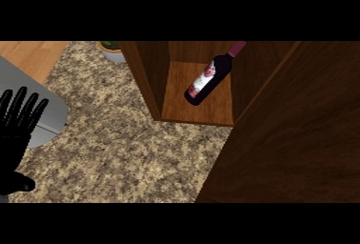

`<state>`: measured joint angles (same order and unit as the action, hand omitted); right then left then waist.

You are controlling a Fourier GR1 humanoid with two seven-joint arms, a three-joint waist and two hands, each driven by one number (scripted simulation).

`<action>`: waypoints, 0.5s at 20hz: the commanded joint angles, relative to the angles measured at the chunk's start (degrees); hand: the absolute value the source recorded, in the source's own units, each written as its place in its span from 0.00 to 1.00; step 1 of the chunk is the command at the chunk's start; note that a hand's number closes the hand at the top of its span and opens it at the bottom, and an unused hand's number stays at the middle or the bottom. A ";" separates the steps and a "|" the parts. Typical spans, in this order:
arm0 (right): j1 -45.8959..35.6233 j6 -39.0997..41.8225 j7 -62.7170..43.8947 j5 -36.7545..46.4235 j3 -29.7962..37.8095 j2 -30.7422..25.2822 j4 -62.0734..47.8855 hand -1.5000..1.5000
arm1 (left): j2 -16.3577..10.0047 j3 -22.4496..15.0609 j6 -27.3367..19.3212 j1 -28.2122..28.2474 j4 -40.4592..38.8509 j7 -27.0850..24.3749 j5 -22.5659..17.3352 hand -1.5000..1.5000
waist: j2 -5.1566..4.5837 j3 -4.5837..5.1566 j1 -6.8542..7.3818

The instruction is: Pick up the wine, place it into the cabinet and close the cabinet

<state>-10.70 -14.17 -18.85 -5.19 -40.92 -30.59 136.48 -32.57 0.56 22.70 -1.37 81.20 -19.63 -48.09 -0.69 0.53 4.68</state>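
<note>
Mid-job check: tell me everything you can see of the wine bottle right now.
The wine bottle is dark, glass-like, with a maroon cap on a slim neck and a white and red label round its body. It looks whole and closed. It sits inside the open wooden cabinet, on the lighter inner panel, slanting in the head view with the base toward the lower left and the neck toward the upper right. Whether it stands or lies cannot be told. No hand touches it.

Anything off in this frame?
The wine sits in the cabinet at a slant to its left wall; whether it leans or lies, cannot tell. Door is open. Nothing spilled or broken.
</note>
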 commanded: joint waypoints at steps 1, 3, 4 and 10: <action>-11.50 -2.48 -6.88 -2.56 -3.87 12.98 -6.37 1.00 | 0.13 -0.06 1.71 0.84 -0.76 -0.44 0.24 0.00 | 0.20 -0.04 0.17; -18.95 -3.86 -11.39 -1.72 -3.36 18.91 -11.39 1.00 | -0.91 1.45 1.62 -0.40 -2.48 0.39 -0.62 0.00 | 0.38 -0.09 -1.10; -22.55 -4.95 -14.53 -1.23 -2.17 21.33 -12.53 1.00 | -1.45 1.37 1.55 0.82 -1.24 1.71 -1.50 0.00 | 0.66 -0.09 -0.89; -39.40 -6.01 -13.22 -5.77 5.83 30.25 -34.72 1.00 | -0.91 3.04 2.52 1.10 -2.61 1.11 -1.21 0.00 | 0.47 -0.43 -2.51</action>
<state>-40.69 -18.99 -32.73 -8.20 -38.03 -5.32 113.02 -33.48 2.94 24.65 -0.93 78.81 -18.83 -49.47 -0.28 0.23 2.99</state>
